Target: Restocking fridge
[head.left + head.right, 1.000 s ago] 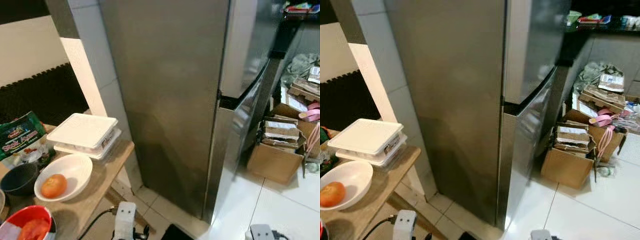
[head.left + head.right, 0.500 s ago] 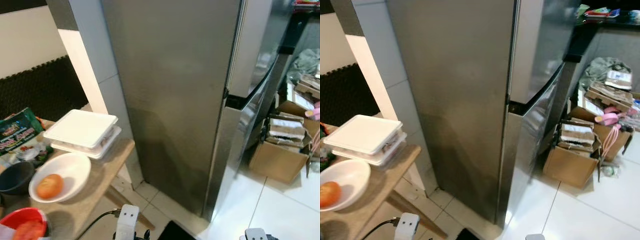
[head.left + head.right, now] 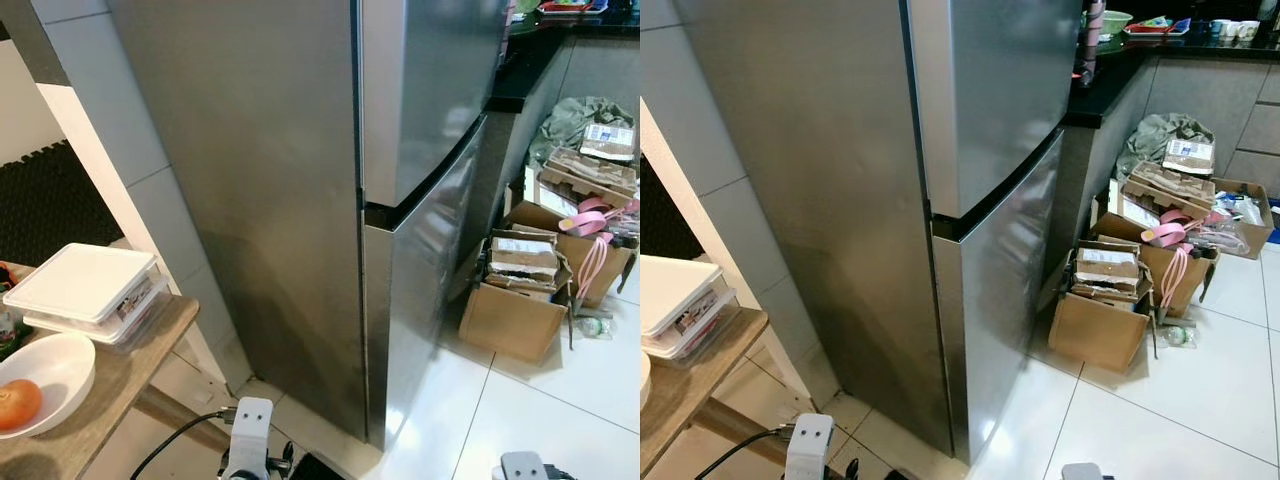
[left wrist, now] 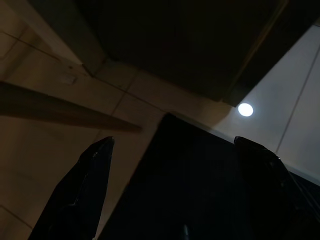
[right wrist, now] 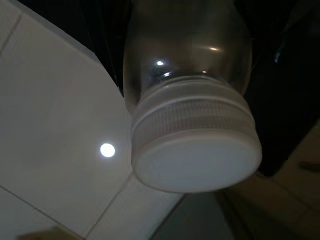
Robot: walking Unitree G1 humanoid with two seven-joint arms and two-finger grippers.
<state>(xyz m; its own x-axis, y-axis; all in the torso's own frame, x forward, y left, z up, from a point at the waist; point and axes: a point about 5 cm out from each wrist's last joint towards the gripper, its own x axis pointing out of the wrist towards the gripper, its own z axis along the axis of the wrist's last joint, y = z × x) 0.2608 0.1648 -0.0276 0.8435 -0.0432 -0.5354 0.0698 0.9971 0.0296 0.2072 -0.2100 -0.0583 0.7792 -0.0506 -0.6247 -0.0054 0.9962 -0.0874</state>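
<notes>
A tall steel fridge (image 3: 300, 200) stands shut ahead on white floor tiles (image 3: 540, 400). At the left, a wooden bench (image 3: 110, 385) carries stacked white lidded boxes (image 3: 85, 290) and a white bowl (image 3: 50, 370) with a tomato (image 3: 15, 402). Cardboard cartons (image 3: 525, 295) crowd the far right. The left end effector (image 4: 170, 190) hangs spread apart, pointing down over the tiles. A white-lidded jar (image 5: 192, 115) sits close before the right wrist; I cannot tell that end effector's state.

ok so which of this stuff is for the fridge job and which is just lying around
For the job:
- fridge, both doors shut
- jar with a white lid, at the right pincer
- lidded food boxes and the bowl with a tomato, on the wooden table

Lying about:
- cardboard boxes on the floor
- clutter on the counter
</notes>
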